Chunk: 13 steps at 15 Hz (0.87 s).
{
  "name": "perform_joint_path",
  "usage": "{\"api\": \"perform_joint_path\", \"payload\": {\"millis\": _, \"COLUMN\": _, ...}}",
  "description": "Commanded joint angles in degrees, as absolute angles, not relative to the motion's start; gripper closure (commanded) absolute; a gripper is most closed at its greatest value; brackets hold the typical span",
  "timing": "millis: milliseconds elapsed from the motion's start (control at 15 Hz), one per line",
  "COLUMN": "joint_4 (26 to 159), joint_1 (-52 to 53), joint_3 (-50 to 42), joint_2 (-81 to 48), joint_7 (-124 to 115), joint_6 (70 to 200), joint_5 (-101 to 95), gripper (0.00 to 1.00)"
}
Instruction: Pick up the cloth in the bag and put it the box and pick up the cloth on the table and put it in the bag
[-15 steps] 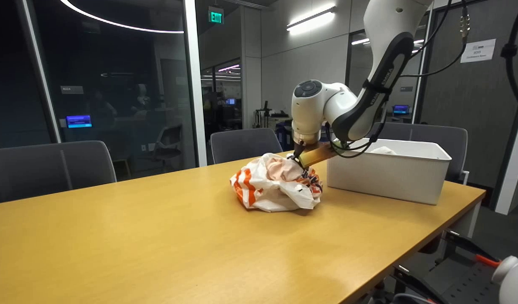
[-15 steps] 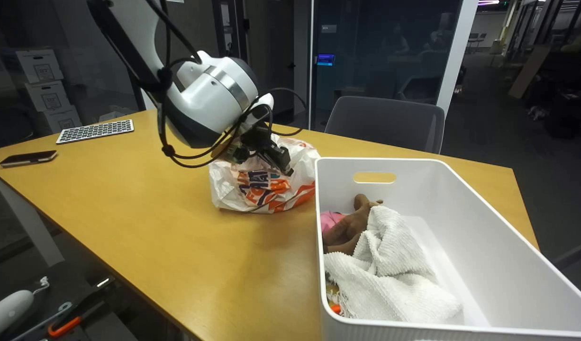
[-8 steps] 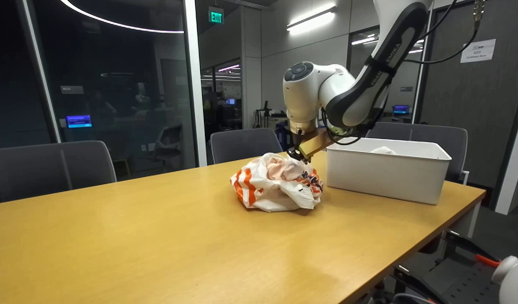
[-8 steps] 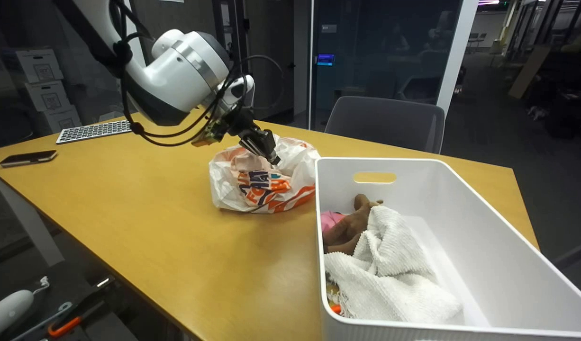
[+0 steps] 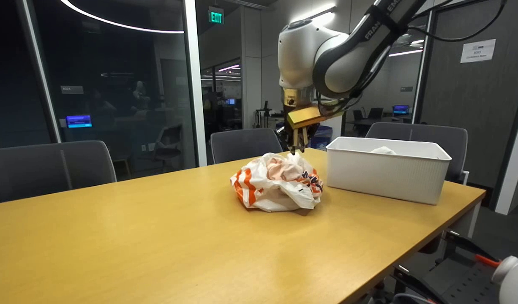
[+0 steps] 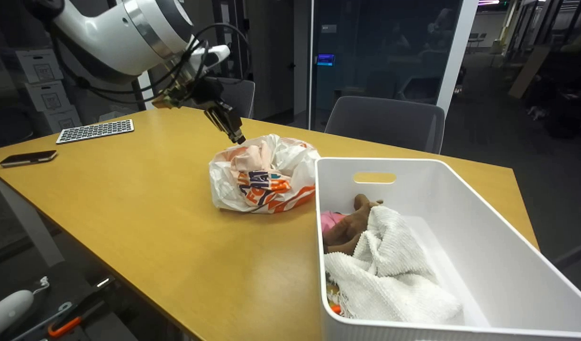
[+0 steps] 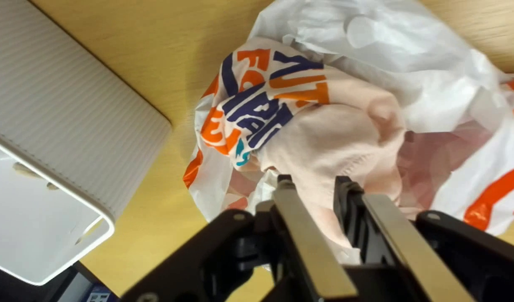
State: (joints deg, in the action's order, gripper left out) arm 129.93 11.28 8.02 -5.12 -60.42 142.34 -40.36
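Observation:
A peach cloth with orange and navy lettering lies bunched in the open mouth of a white plastic bag with orange stripes. Both exterior views show the cloth and the bag on the table. My gripper is open and empty, its fingers apart above the cloth. In both exterior views the gripper hangs just above the bag, apart from it. The white box stands beside the bag. A white cloth lies inside the box.
A brown toy-like object and a pink item lie in the box beside the white cloth. A keyboard and a dark phone-like object lie on the table. Chairs stand along the far edge.
My gripper has risen off the bag, and in an exterior view it has moved up and left, away from the box. The bag, its cloth and the box have not visibly moved.

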Motion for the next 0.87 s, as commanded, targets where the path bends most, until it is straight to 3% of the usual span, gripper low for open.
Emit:
{"api": "perform_joint_path", "payload": {"millis": 0, "joint_4": 131.26, "joint_1": 12.17, "joint_3": 9.75, "joint_2": 1.95, "joint_7": -56.47, "joint_6": 136.37, "joint_5": -32.18, "gripper": 0.45}}
{"api": "perform_joint_path", "payload": {"millis": 333, "joint_4": 130.89, "joint_1": 11.92, "joint_3": 11.47, "joint_2": 5.38, "joint_7": -53.20, "joint_6": 129.65, "joint_5": -22.79, "gripper": 0.02}}
{"api": "perform_joint_path", "payload": {"millis": 400, "joint_4": 131.34, "joint_1": 11.91, "joint_3": 11.46, "joint_2": 5.72, "joint_7": -51.42, "joint_6": 129.92, "joint_5": -19.32, "gripper": 0.00}}
{"api": "perform_joint_path", "payload": {"millis": 467, "joint_4": 130.18, "joint_1": 11.44, "joint_3": 11.82, "joint_2": 3.76, "joint_7": -54.28, "joint_6": 130.52, "joint_5": -23.39, "gripper": 0.10}}
{"api": "perform_joint_path", "payload": {"millis": 600, "joint_4": 130.45, "joint_1": 11.41, "joint_3": 11.86, "joint_2": 4.07, "joint_7": -52.82, "joint_6": 130.42, "joint_5": -20.89, "gripper": 0.00}}
{"api": "perform_joint_path", "payload": {"millis": 800, "joint_4": 130.74, "joint_1": 11.41, "joint_3": 11.86, "joint_2": 4.07, "joint_7": -52.71, "joint_6": 130.42, "joint_5": -20.68, "gripper": 0.00}}
